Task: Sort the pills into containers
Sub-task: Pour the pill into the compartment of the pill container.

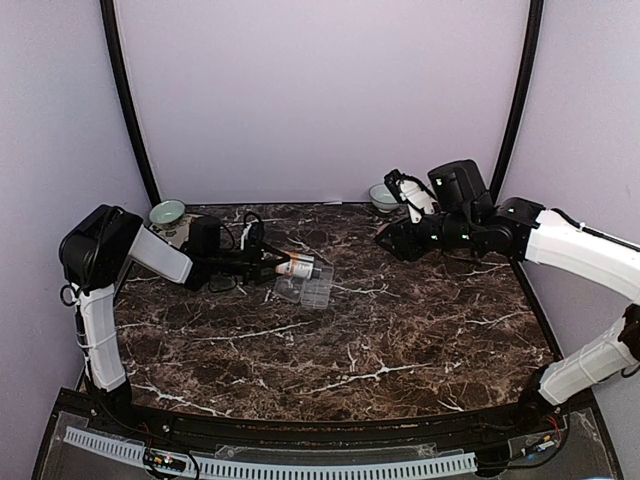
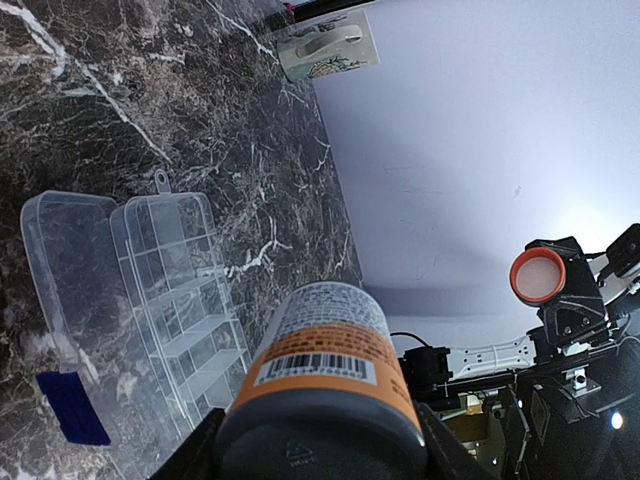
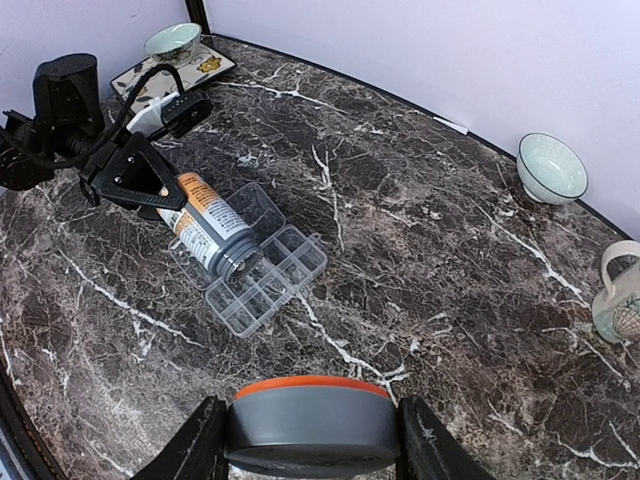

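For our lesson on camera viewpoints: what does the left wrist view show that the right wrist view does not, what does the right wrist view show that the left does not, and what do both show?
Only the left wrist view: the barcode on the bottle, a blue sticker on the box, and the white inside of the cap.
Only the right wrist view: two bowls, one at the right and one at the top left.
Both: the bottle, the open box, the mug and the cap.
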Controlling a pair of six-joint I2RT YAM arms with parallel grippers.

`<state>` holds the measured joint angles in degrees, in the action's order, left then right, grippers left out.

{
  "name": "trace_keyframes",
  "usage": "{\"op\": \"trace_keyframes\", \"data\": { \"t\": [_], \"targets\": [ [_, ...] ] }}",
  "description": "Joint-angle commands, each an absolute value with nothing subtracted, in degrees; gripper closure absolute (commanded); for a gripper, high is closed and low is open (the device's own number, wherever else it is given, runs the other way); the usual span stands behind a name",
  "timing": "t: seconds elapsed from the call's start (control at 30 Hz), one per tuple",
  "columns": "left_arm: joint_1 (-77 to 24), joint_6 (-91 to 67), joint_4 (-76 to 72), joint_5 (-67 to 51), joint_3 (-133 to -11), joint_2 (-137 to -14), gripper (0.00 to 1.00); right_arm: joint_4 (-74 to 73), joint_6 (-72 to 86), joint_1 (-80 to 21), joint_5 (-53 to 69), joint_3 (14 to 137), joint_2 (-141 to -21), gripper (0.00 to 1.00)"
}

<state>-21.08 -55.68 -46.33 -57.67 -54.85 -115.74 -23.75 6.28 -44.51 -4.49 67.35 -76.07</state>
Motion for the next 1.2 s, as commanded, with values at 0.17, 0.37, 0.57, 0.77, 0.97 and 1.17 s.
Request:
{"op": "trace_keyframes", "data": {
  "t": [0.17, 0.37, 0.57, 0.77, 0.97, 1.17],
  "targets": [
    [-19.8, -54.4, -46.84, -58.09, -53.13, -111.46, 0.86, -21.92, 5.81, -43.96, -3.36, 67.66, -77.51, 0.6],
    [-19.35, -54.29, -47.16, -58.12, -52.09, -111.28, 0.86, -22.1, 5.67, -43.81, -3.12, 68.0, -77.99, 0.6],
    [-18.9, -53.87, -47.0, -58.12, -51.57, -110.94, 0.86, -22.28, 5.45, -43.68, -2.85, 68.44, -78.47, 0.61],
    [-18.62, -52.32, -45.01, -58.05, -51.13, -110.39, 0.86, -22.41, 5.31, -43.59, -2.64, 68.73, -78.91, 0.61],
    [-18.49, -50.47, -42.46, -57.95, -51.23, -109.55, 0.87, -22.42, 5.19, -43.45, -2.53, 68.98, -79.28, 0.61],
    [-18.37, -48.3, -39.65, -57.83, -51.51, -108.53, 0.87, -22.58, 5.33, -43.41, -2.13, 69.09, -79.52, 0.61]
  ]
}}
